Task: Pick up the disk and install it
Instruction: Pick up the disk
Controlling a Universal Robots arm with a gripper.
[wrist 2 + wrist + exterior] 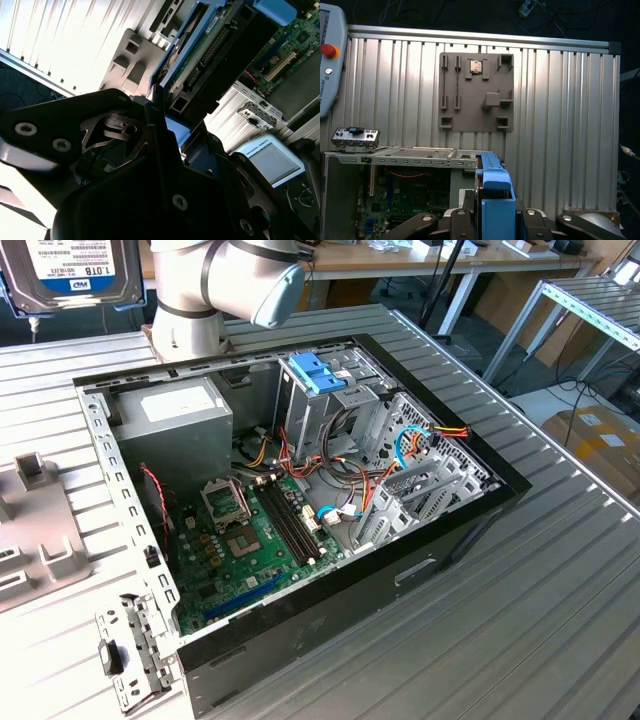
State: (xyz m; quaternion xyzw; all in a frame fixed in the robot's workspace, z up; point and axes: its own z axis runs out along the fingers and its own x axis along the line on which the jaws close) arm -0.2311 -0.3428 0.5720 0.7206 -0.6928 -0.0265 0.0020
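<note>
One disk (70, 275) hangs high at the exterior view's left, close to the lens, its label facing the camera, well clear of the tabletop (560, 620). In the first wrist view the pincer (495, 221) is clenched on it, with dark fingers (462, 222) pressed against the bright blue carrier from both sides.

Below the disk, at the exterior view's left edge, a grey fixture plate (30, 540) lies flat on the tabletop. A small metal bracket (125, 655) sits just beside the near corner of the open computer case (330, 600).

Further along, the arm (215, 285) stands behind the case. Inside the case come the grey power supply (175, 415) and the green motherboard (250, 540). After them is the drive cage (335, 415), with a paler blue bracket (315, 370) at its top. A tangle of coloured cables (420, 440) lies toward the exterior view's right.

As I judge it, the pick-up is done and the carry is in hand. The disk is held aloft and apart from the cage, so nothing is installed yet.

Seating it would call for bringing the disk across over the case. The carrier would need to sit square to its slot and keep clear of the cables. Which slot is meant to take it I cannot tell.
</note>
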